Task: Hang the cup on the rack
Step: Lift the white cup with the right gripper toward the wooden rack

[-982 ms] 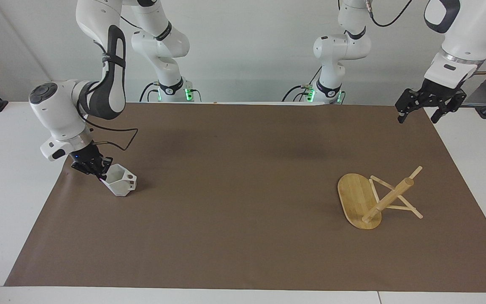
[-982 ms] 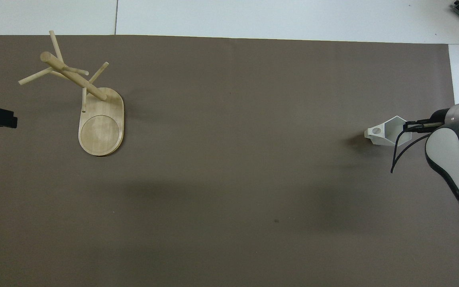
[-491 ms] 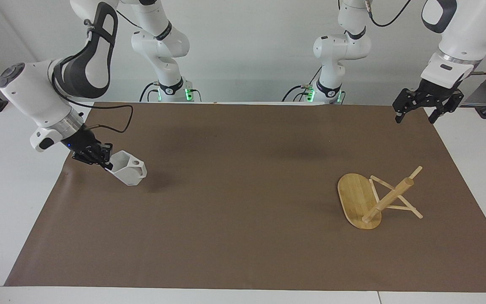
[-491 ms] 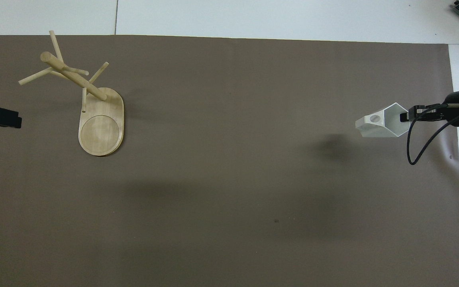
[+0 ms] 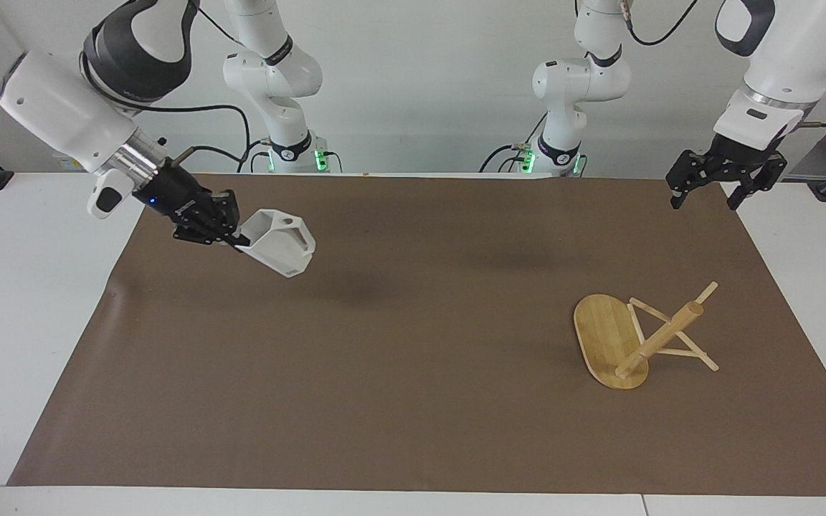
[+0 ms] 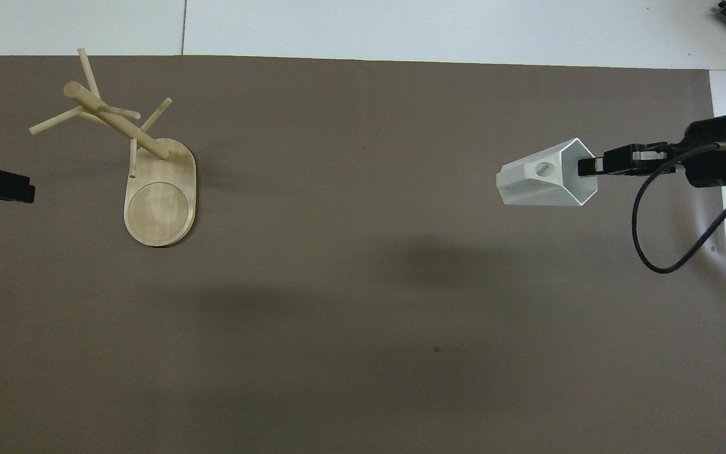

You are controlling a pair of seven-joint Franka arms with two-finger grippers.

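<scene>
right gripper (image 5: 239, 242): I see it clamped on the small white faceted plastic cup's (image 5: 280, 244) rim, aloft over the brown mat (image 5: 413, 416)
left gripper (image 5: 705, 193): jaws spread, waiting
light bamboo rack (image 5: 624, 342): upright, 3 o'clock of cup in facing view

brown mat (image 5: 413, 401) spread flat over white table (image 5: 19, 322), dark cable (image 6: 672, 252) looping above it

White cup (image 6: 542, 183) pinched at its rim by right gripper (image 6: 590, 167), rack (image 6: 149, 183) standing near left gripper (image 6: 16, 189)
</scene>
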